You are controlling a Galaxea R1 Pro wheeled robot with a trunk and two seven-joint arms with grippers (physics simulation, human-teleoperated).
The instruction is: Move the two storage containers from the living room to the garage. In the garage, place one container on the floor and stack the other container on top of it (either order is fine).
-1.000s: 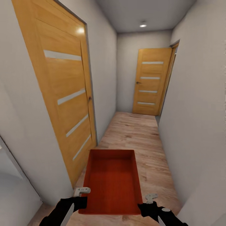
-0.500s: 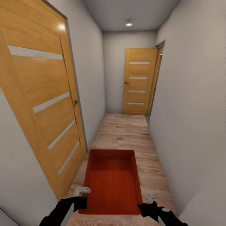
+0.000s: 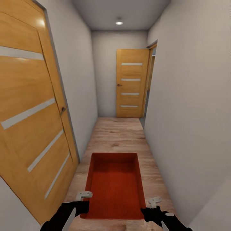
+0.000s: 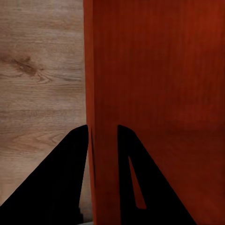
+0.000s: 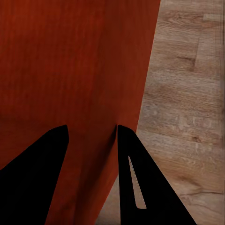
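Between both fingers, 1 storage container, near edge hidden

Narrow home hallway: white walls, wood-plank floor, orange panelled doors, ceiling spotlight; probably residential.

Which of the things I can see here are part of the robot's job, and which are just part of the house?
Part of the job:
- container, orange-red, open-topped, carried over the wood floor
- left gripper, shut on its one side wall
- right gripper, shut on the opposite wall

Just the house:
- near door on the left
- far door at the corridor's end
- wood floor
- ceiling light
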